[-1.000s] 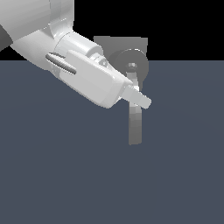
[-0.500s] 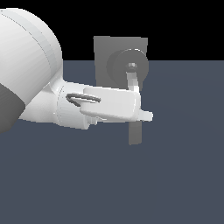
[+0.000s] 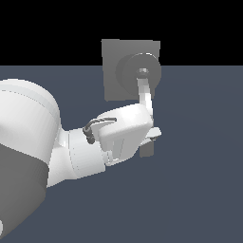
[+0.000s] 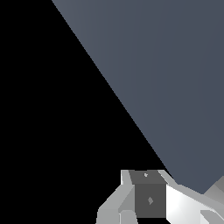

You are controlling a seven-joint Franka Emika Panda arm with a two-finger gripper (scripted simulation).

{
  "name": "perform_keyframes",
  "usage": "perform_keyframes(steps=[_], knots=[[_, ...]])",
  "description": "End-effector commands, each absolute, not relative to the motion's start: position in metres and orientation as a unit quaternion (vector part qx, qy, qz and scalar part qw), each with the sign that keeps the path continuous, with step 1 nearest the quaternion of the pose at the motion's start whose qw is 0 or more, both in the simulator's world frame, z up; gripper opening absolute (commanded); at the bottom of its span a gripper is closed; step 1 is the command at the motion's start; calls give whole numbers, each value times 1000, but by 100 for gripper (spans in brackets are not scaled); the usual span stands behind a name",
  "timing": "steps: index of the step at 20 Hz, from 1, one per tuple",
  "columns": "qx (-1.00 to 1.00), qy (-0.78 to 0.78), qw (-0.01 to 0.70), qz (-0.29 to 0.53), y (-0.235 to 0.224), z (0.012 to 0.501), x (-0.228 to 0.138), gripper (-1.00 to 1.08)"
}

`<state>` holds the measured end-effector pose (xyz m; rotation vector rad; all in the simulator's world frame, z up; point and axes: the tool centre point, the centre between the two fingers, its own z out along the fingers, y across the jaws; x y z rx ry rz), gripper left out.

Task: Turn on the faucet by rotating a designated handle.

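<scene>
The white arm (image 3: 71,152) reaches in from the exterior view's left, its gripper (image 3: 153,134) against the lower handle (image 3: 146,97); finger spacing cannot be made out.

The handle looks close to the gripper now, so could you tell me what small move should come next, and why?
Probably a short sideways push toward the exterior view's right. The gripper sits low against the handle, which hangs straight down from the hub, far from the pivot.
</scene>
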<state>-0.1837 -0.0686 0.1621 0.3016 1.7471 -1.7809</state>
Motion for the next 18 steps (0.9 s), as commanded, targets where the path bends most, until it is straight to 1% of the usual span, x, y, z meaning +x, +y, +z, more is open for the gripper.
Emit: perform_keyframes(steps=[1,9,18], knots=[[44,651,308,-692,-67,156,-179,-100],[-170,585,292,-737,-57,137,-163,-100],[-387,452,253,-762,-42,117,-149,-100]])
